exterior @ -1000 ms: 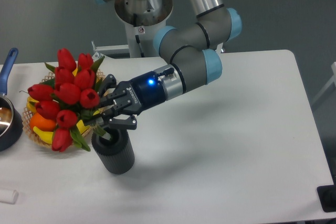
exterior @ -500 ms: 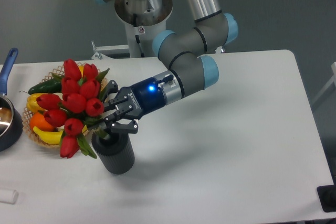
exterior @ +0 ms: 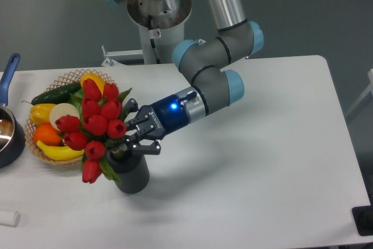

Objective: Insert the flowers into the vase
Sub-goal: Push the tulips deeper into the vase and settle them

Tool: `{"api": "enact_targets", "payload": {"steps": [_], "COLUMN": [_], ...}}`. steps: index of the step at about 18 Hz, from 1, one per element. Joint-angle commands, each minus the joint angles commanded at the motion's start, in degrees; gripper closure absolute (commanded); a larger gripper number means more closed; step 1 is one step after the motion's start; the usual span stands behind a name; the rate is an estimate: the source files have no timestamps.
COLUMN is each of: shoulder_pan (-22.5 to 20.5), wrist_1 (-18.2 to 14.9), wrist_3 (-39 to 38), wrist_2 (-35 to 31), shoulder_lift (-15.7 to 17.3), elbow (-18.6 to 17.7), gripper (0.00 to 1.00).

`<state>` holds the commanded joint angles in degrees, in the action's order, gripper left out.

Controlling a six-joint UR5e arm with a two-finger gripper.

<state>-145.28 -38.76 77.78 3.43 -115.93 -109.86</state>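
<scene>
Jaws gripping the flowers (exterior: 96, 134) at the stems; bunch tilted left, stem ends at the vase (exterior: 130, 172) mouth.

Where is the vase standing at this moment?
The vase stands on the table at lower left of the camera view, just right of the fruit basket, under the flowers and the pincer.

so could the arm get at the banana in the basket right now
Probably not as things stand: the claw is shut on the flowers over the vase, and the bunch hangs between it and the banana in the basket.
</scene>
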Motion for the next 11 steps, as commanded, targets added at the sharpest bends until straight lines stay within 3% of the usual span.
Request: {"api": "enact_targets", "payload": {"steps": [11], "shoulder_pan": [-0.2], "wrist_1": [0.0], "wrist_3": [2.2], "wrist_2": [-0.6], "shoulder_lift": [-2.2], "elbow": [-1.0], "gripper": [0.69]}}
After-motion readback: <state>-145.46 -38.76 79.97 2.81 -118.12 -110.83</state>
